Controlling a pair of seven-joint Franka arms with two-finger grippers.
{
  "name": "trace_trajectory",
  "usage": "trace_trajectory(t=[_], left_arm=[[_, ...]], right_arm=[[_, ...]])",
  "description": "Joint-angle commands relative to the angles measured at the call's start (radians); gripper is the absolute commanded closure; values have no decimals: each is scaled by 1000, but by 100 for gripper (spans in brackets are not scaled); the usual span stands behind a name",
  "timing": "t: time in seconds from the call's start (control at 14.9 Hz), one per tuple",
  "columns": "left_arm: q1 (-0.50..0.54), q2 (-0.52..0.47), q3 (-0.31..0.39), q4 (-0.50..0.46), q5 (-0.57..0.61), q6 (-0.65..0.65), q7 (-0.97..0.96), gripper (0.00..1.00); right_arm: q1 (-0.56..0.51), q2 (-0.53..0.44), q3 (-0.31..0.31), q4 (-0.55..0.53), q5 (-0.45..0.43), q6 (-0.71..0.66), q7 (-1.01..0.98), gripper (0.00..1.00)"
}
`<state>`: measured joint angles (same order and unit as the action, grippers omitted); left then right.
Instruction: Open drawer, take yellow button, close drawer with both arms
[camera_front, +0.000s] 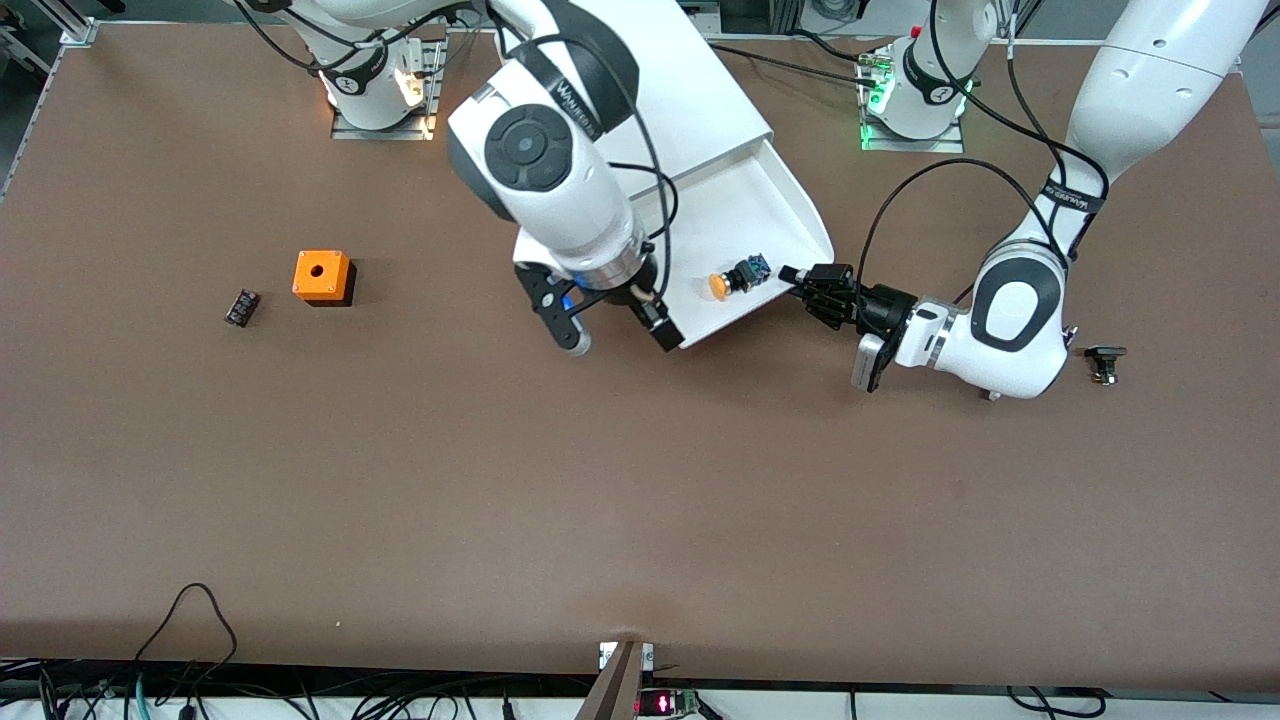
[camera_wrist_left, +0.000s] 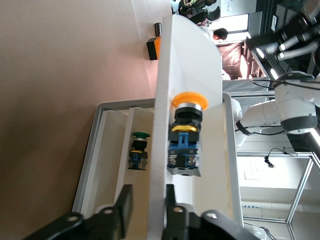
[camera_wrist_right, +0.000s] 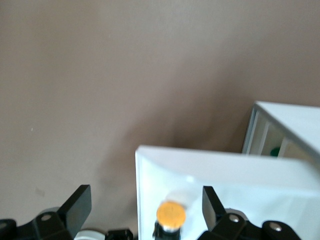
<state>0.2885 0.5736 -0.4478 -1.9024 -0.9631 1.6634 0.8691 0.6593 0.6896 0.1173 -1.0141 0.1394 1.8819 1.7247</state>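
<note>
Drawer (camera_front: 745, 215): I see it pulled out of the white cabinet (camera_front: 690, 90), its front end toward the front camera. All places below are given relative to this drawer.
Button (camera_front: 737, 279): lies on its side on the drawer floor, close to the front wall, orange cap pointing toward the right arm's end of the counter (camera_front: 640, 500). In the left wrist view I read an orange cap, black collar and blue body (camera_wrist_left: 185, 137).
Left hand (camera_front: 808, 285): at the drawer's corner on the left arm's end. In the left wrist view one finger (camera_wrist_left: 124, 207) sits on each face of the drawer's front wall, and I report it letting go of the drawer wall.
Right hand (camera_front: 620, 338): at the drawer's other front corner, high over the counter. Fingers (camera_front: 560, 315) spread wide apart, holding nothing. In the right wrist view the button cap (camera_wrist_right: 171, 213) shows between them, inside the drawer.
Lower drawer: in the left wrist view I see a second button with a green cap (camera_wrist_left: 140, 150) in a tray beneath.
Orange cube (camera_front: 322, 277): on the counter, well apart from the drawer, toward the right arm's end.
Small black part (camera_front: 241, 307): near the cube, farther still from the drawer.
Black piece (camera_front: 1104, 361): on the counter toward the left arm's end, beside the left arm's wrist.
</note>
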Motion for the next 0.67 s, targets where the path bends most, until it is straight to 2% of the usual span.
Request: trace_trajectory(t=[0.0,0.2,0.47,0.61], left_arm=[[18,11,1,61,32,-59,-106,0],[41,9,1,120,32,-109,-263,0],[66,-26,4,140,35,-116,-509,0],[66,-58,3,143,105,-106,-646,0]], right_arm=[[52,22,-8,48,-3,44,74,1],[78,42,-4,48,-3,104,99,1],[129,77,-4,45,-6,141,102,1],[144,91,-4,45,-6,149,104,1]])
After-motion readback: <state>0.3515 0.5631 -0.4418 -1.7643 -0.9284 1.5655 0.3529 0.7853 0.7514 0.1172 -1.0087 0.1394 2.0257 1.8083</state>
